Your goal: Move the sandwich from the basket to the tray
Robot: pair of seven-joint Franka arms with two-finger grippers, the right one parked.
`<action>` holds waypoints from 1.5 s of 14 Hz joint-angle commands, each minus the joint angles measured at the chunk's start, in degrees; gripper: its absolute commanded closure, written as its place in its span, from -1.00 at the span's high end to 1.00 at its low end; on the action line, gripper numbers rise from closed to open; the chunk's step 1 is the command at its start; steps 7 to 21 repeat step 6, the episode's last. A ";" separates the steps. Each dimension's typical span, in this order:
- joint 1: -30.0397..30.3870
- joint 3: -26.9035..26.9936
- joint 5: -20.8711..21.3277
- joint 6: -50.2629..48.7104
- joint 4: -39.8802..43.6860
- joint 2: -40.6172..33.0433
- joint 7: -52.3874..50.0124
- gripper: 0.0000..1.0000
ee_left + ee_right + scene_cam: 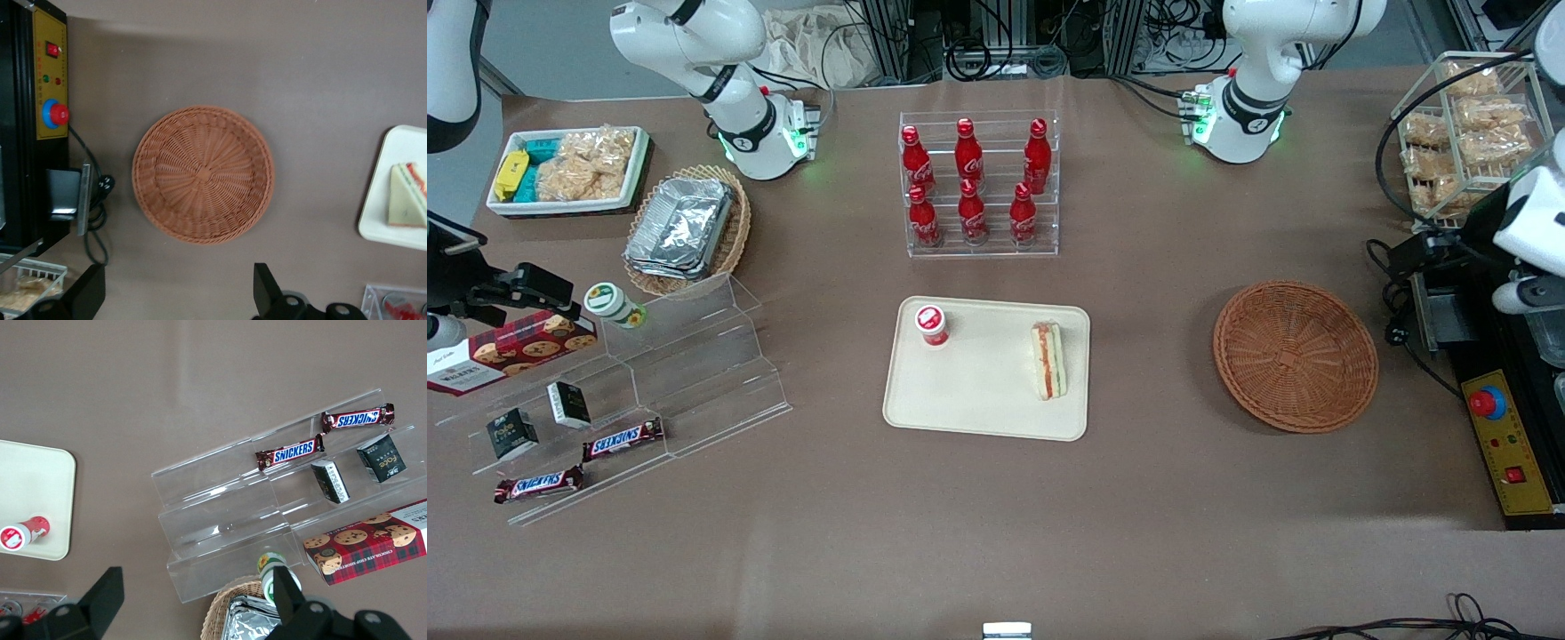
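The gripper (177, 297) hangs wide open and holding nothing above the brown surface (1156, 498), with the wicker basket (203, 175) lying below it, while the sandwich (1048, 359) rests well away on the cream tray (983, 396).

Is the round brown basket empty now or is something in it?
Empty: the basket shows only bare weave. The sandwich lies on the tray; the open gripper hovers above the basket.

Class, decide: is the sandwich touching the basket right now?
Apart. In the front view the sandwich lies on the tray, with bare table between it and the empty basket. The gripper hangs open above the basket.
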 commanded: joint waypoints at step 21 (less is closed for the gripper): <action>0.03 3.07 -0.94 -3.17 0.46 -2.10 3.99 1.00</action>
